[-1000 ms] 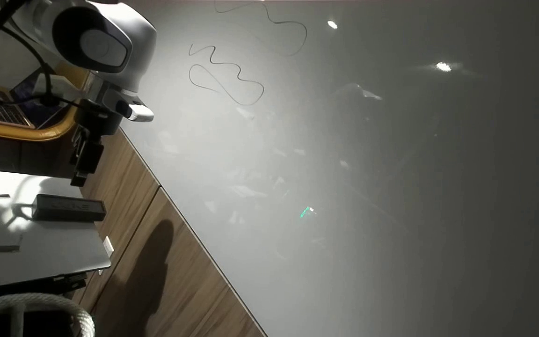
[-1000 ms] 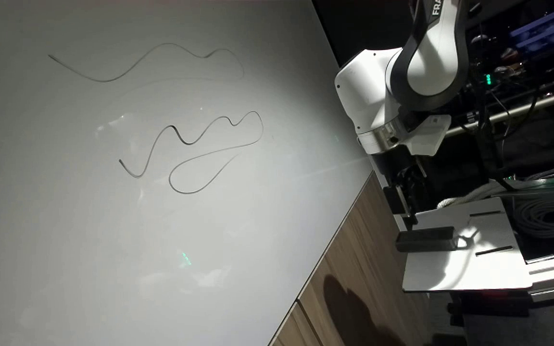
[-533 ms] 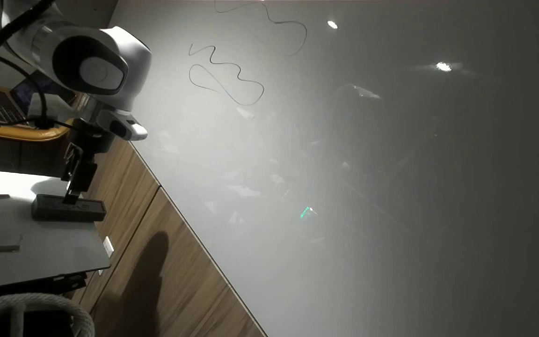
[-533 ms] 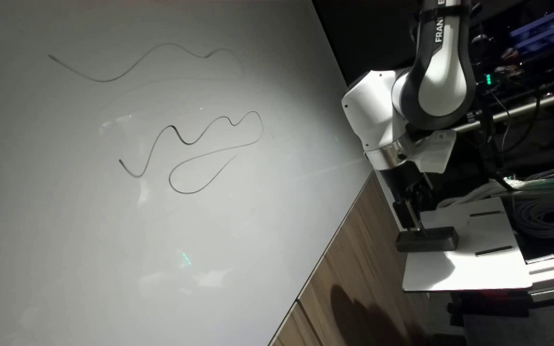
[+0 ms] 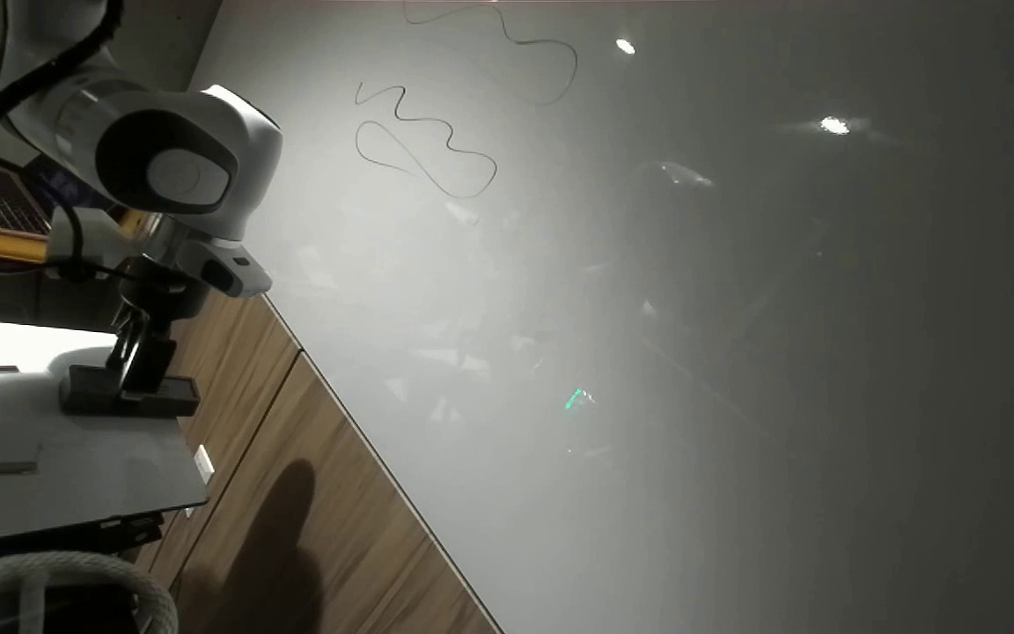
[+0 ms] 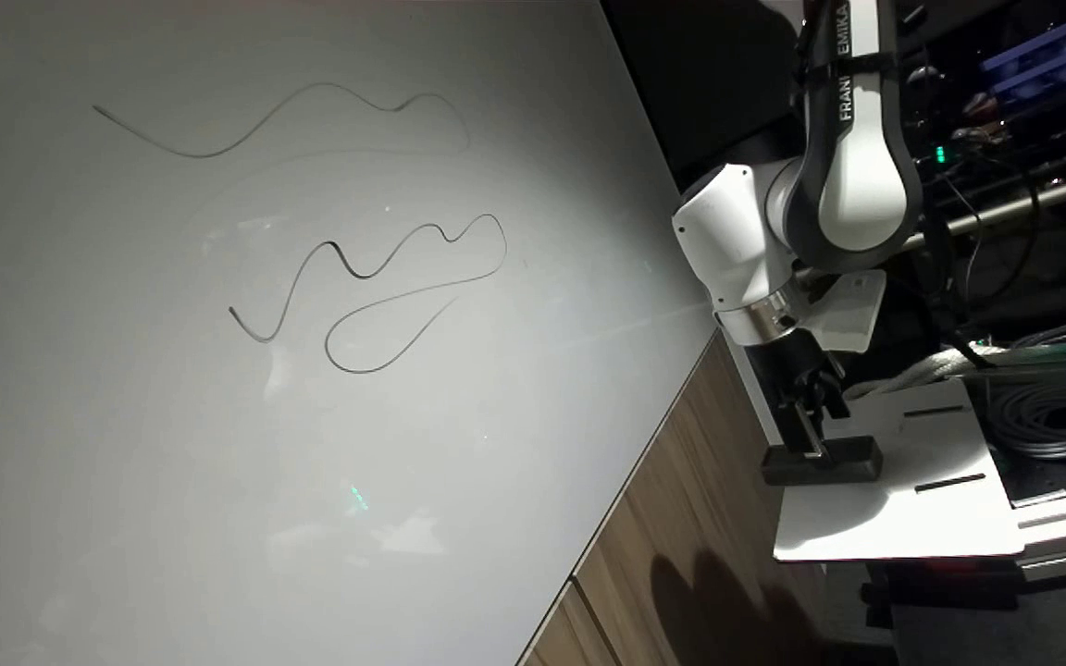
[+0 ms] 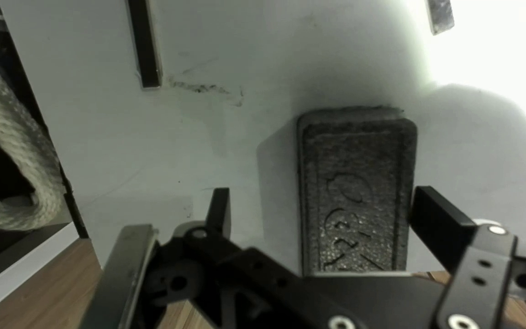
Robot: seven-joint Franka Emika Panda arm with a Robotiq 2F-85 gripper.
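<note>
A dark, oblong block with a textured, line-marked face (image 7: 356,183) lies on a pale flat plate (image 7: 199,128). My gripper (image 7: 322,198) stands open around it. In the wrist view the right finger (image 7: 441,224) is close against the block's edge; whether it touches cannot be told. A wide gap separates the left finger (image 7: 218,210) from the block. Both exterior views show the gripper (image 5: 142,387) pointing down at the block (image 5: 89,387), with its tips at the block's height. The near end of the block is hidden by the gripper in the wrist view.
A large glossy grey board (image 6: 218,444) with thin wavy dark lines fills much of both exterior views. Wood panelling (image 5: 366,511) runs along its edge. A thick pale rope (image 7: 21,183) hangs beside the plate. A laptop (image 5: 10,202) rests on a yellow-edged seat.
The arm has come down in both exterior views, bringing the gripper from above the block to around it. The block has stayed in place and the jaws have stayed open.
</note>
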